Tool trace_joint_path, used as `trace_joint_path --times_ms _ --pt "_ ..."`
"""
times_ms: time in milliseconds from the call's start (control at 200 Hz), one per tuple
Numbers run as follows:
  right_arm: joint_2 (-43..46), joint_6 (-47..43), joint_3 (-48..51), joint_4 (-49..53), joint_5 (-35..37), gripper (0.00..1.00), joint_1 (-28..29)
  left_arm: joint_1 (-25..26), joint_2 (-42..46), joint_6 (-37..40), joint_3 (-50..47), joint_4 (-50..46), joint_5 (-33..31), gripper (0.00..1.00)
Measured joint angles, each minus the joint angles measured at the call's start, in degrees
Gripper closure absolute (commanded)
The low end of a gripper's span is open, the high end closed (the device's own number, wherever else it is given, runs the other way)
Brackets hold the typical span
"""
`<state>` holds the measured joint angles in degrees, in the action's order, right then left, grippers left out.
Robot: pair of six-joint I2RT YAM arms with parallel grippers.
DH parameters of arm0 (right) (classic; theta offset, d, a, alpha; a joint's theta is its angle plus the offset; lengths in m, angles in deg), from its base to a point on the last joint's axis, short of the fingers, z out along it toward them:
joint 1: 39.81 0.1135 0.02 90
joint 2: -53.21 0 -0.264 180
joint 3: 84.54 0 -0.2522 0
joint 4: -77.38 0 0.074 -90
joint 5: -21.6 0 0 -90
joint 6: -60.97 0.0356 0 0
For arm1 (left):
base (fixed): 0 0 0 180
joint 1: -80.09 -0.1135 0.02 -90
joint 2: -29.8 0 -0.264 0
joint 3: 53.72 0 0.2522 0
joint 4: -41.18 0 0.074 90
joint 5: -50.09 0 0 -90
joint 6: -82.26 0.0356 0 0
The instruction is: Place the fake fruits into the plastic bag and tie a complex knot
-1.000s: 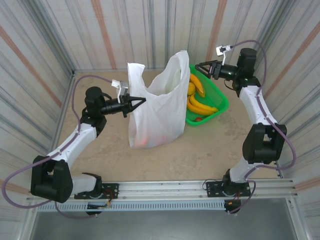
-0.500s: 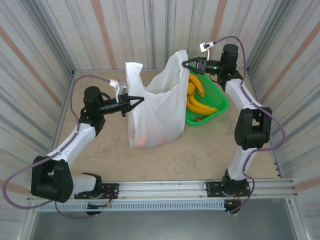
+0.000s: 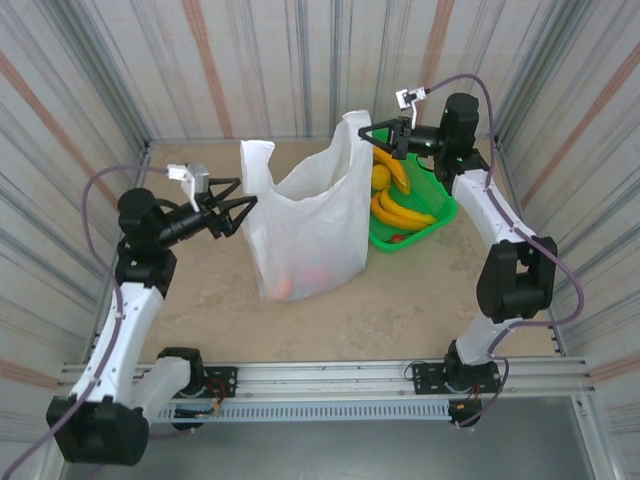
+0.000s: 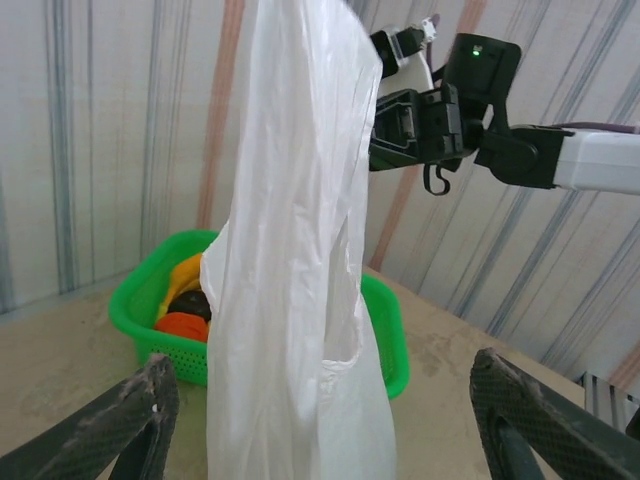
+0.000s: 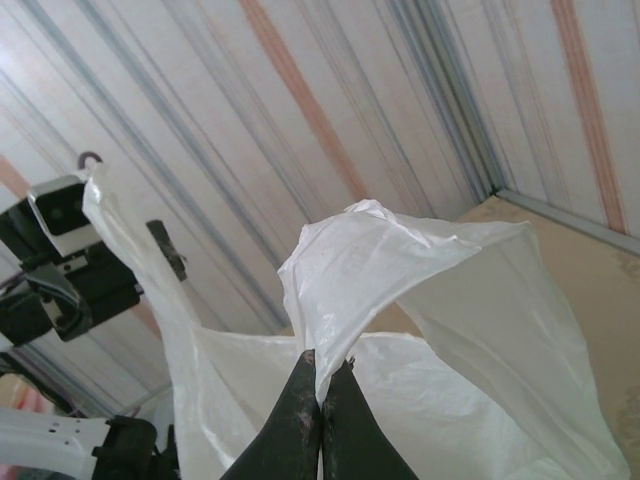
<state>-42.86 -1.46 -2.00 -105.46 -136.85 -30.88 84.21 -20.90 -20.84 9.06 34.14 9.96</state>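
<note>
Seen from above, a thin white plastic bag point(image 3: 305, 225) stands upright at the centre of the frame on a sandy table point(image 3: 420, 300), with both handle loops pointing up. The left gripper point(image 3: 240, 208) sits at centre left beside it. The right gripper point(image 3: 366, 134) is at upper centre, at the bag's top. Right of the bag is a green basket point(image 3: 445, 212) holding bananas point(image 3: 400, 212) and other fake fruits point(image 3: 398, 238). Faint orange and pink shapes show through the bottom of the bag, so some fruit seems to be inside already. The risks, from left to right: the left handle point(image 3: 255, 160) stands free with nothing gripping it, so it could flop inward and narrow the mouth while fruit waits in the basket. The bag is light and crinkly, so a sideways pull from the one hold on it could tip it and roll its contents out. The film is slippery, and the right handle point(image 3: 352, 128) could slide out of a thin pinch. As for the jaws, the left ones are spread wide and hold nothing. In the left wrist view its fingers point(image 4: 135, 425) sit at the bottom corners with the bag ahead of them, untouched. The right jaws are closed tight on the right handle. In the right wrist view its fingers point(image 5: 300, 420) meet at bottom centre, pinching a fold of the white film.
</note>
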Motion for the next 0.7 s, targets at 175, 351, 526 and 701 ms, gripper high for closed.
trace_joint_path --times_ms 175,351,526,701 --pt "3.52 -2.86 4.17 1.27 1.14 1.00 1.95 2.78 3.69 0.42 9.90 -12.15 -5.33 0.28" --pt "5.35 -4.72 9.07 3.10 2.62 1.00 2.75 22.95 2.67 3.08 19.15 -18.32 -14.80 0.29" --pt "8.59 -6.71 12.63 4.13 4.13 1.00 3.39 44.02 -8.09 8.52 29.29 -19.80 -26.40 0.23" --pt "11.19 -8.33 13.51 4.72 4.31 1.00 3.61 45.42 -24.92 13.62 38.38 -20.98 -33.07 0.18"
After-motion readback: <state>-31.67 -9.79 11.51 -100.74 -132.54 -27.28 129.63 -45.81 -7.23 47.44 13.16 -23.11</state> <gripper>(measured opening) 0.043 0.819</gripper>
